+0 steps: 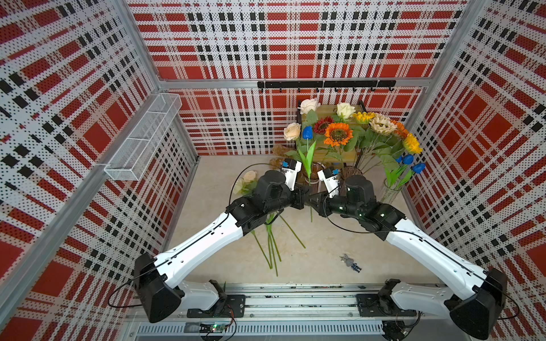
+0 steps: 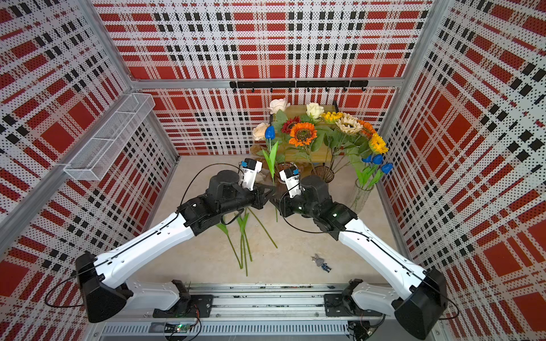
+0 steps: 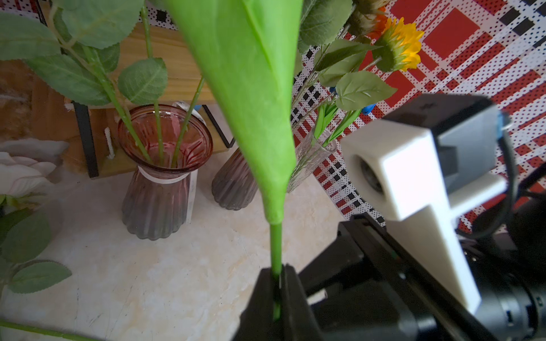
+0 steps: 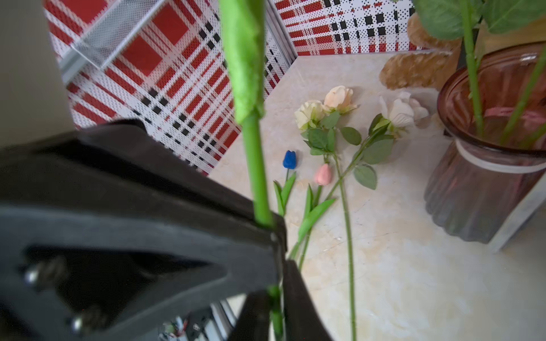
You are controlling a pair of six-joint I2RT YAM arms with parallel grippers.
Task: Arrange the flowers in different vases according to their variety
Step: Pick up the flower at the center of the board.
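Beige marbled table (image 1: 325, 251), boxed in by plaid perforated panels (image 1: 74, 88). White wire basket (image 1: 141, 138) on the wall at 9 o'clock; black hook rail (image 1: 325, 84) at 12. Wooden rack (image 3: 174, 76) at 12 o'clock, behind the vases. One small figurine (image 1: 350, 262) at 5 o'clock, well apart from the rest. Loose on the table toward 8 o'clock, partly under the left arm (image 1: 206, 239): three pale roses (image 4: 313, 113), one pink tulip (image 4: 323, 174), one loose blue tulip (image 4: 289, 159), stems crossing.

Crowding the work spot: rose vase (image 3: 159, 189), ribbed smoky purple, just behind the tools, three cream roses (image 1: 308, 105) standing in it; sunflower vase (image 2: 322, 173) beside it at 1 o'clock, full of sunflowers (image 1: 338, 134); clear vase (image 2: 362, 195) at 2 o'clock with blue tulips (image 2: 378, 161).

Both arms in from 6 o'clock, elbows out, forearms angled inward, wrists meeting tip to tip at table centre. Left tool (image 3: 277, 274): jaws narrow on either side of the stem, thin slit beside it; cannot tell whether pressing or slack. Right tool (image 4: 277, 292): still closing on the same stem, lower down than the left.

Held tulip (image 1: 307, 133): upright between the tools, blue bud on top in front of the roses, long bright-green leaf sheathing the stem, thin stem end showing below the tools.
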